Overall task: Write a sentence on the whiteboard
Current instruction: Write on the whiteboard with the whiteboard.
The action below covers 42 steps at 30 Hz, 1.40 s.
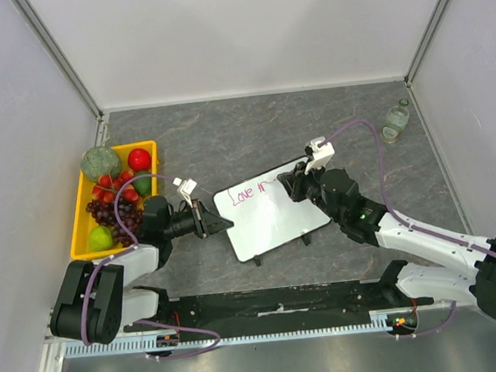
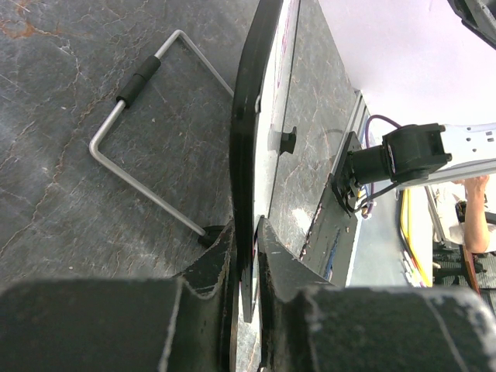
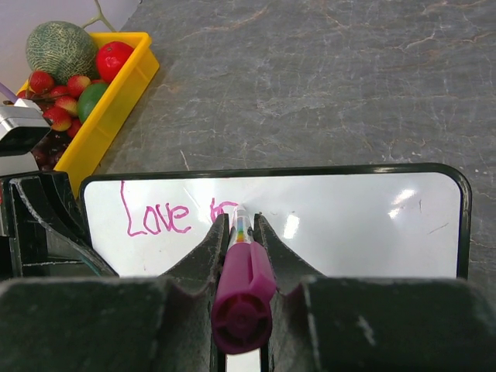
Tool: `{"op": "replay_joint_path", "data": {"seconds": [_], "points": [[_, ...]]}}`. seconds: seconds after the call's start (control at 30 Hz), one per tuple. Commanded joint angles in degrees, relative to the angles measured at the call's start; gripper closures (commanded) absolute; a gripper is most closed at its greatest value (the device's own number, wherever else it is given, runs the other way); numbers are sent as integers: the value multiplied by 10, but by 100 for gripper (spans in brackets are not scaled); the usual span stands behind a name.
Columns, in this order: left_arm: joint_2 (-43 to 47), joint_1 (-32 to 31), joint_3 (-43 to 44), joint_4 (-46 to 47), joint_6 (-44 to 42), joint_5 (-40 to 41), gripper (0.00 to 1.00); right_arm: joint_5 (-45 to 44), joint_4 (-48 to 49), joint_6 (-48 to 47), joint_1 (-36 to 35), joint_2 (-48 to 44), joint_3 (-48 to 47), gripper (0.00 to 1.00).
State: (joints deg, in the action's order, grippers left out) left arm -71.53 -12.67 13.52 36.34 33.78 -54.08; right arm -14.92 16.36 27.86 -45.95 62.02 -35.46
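Observation:
The whiteboard [image 1: 273, 219] stands tilted on the dark table, black-framed with little feet at its near edge. The sentence [image 1: 248, 191] stands on it in pink as "Love" [image 3: 157, 218] plus an "i" and the start of another letter. My right gripper [image 1: 299, 184] is shut on a magenta marker [image 3: 242, 287], and the marker's tip touches the whiteboard [image 3: 349, 225] just right of that started letter. My left gripper [image 1: 215, 223] is shut on the board's left edge. In the left wrist view the thin whiteboard [image 2: 248, 139] runs edge-on between the fingers [image 2: 273, 256].
A yellow tray [image 1: 78, 215] with a melon, tomato, grapes and other fruit sits at the left, also in the right wrist view [image 3: 108, 116]. A small clear bottle [image 1: 396, 121] stands at the back right. A wire stand [image 2: 147, 132] props the board from behind.

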Motion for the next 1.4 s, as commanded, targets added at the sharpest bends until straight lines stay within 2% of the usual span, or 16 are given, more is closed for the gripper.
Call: {"op": "replay_joint_path", "data": {"seconds": [0.0, 0.33, 0.73, 1.07, 1.37], "points": [[3, -1, 6, 12, -12, 3, 98, -5, -13, -8, 3, -15, 16, 100], [3, -1, 6, 12, -11, 3, 98, 15, -10, 0, 3, -29, 44, 100], [2, -1, 6, 12, -12, 3, 98, 29, 4, 11, 7, -66, -7, 100], [2, -1, 6, 12, -12, 2, 98, -4, -10, -8, 18, -37, -16, 100], [1, -1, 7, 12, -12, 3, 98, 2, -2, -6, 32, -22, 0, 100]]}}
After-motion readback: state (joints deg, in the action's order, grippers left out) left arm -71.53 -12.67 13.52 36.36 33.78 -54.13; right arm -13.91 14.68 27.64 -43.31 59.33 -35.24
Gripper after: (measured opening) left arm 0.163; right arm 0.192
